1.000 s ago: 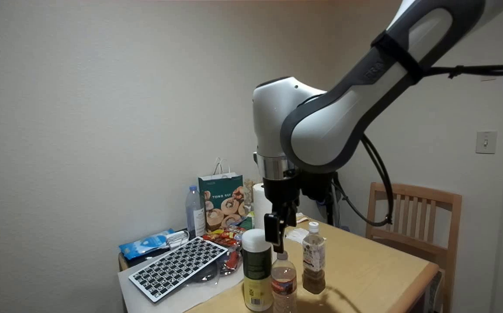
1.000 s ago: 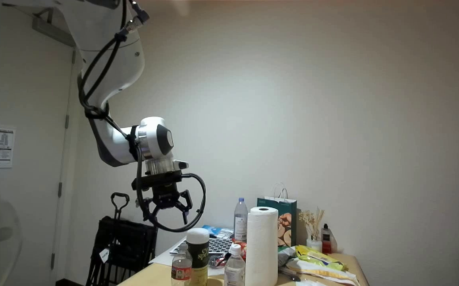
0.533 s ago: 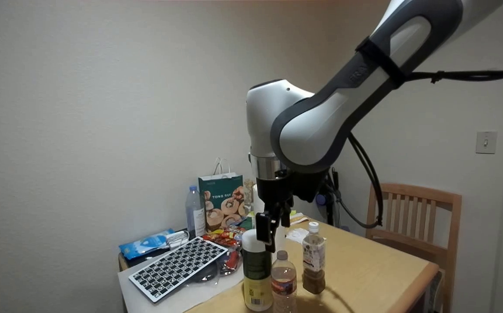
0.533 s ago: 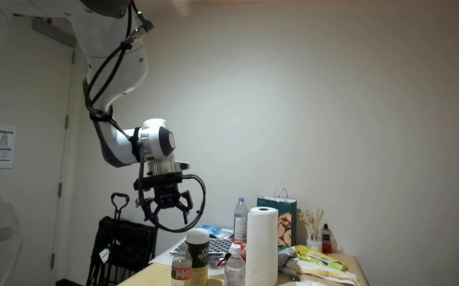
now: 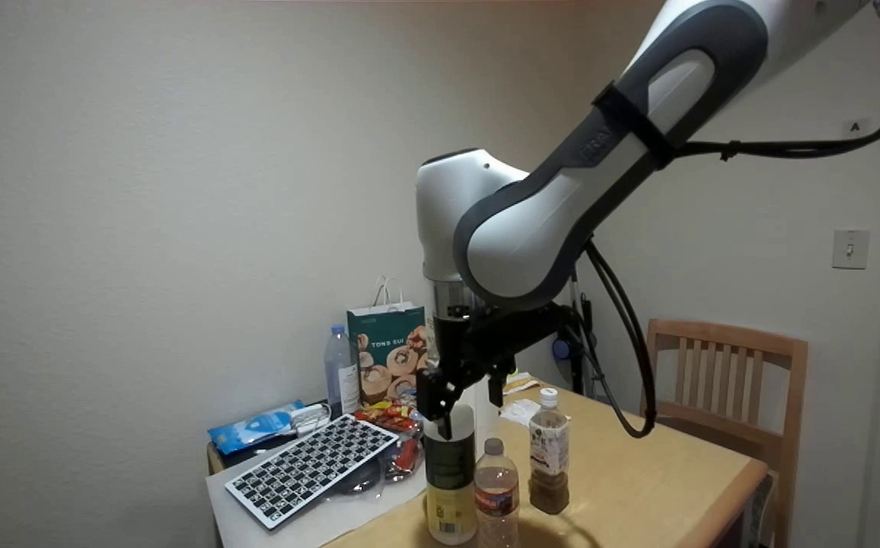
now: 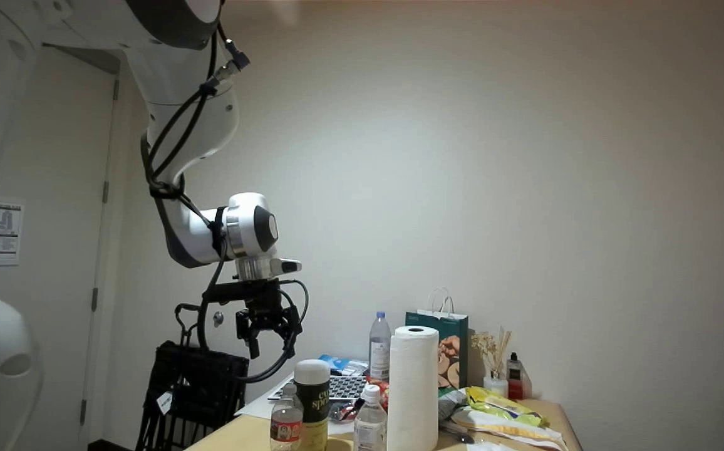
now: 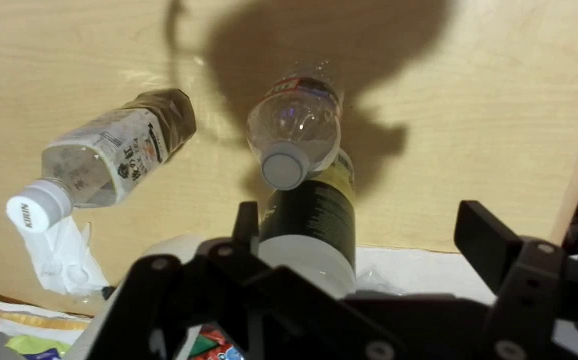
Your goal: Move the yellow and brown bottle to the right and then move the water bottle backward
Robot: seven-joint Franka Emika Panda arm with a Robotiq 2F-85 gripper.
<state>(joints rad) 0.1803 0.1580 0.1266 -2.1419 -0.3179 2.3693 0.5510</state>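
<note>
The yellow and brown bottle stands upright, with a white lid and a dark band over a yellow lower part; it shows in both exterior views (image 5: 451, 487) (image 6: 313, 404) and the wrist view (image 7: 314, 215). The clear water bottle with a greyish cap and red label stands close beside it (image 5: 496, 498) (image 6: 286, 423) (image 7: 296, 125). My gripper (image 5: 472, 411) is open and empty above the bottles, also in an exterior view (image 6: 272, 346). In the wrist view, the wide bottle's lid shows between the open fingers (image 7: 363, 225), nearer the left finger; part of the lid is hidden.
A tea bottle with a white cap (image 5: 549, 457) (image 7: 114, 150) stands near the water bottle. A paper towel roll (image 6: 413, 388) stands beside it. A checkered board (image 5: 310, 472), snack packets (image 5: 394, 417), a tall bottle (image 5: 342, 373) and a green paper bag (image 5: 390, 354) are behind.
The arm has moved left and slightly down in an exterior view, bringing the gripper over the wide bottle. The gripper has also turned at the wrist. The bottles have not moved.
</note>
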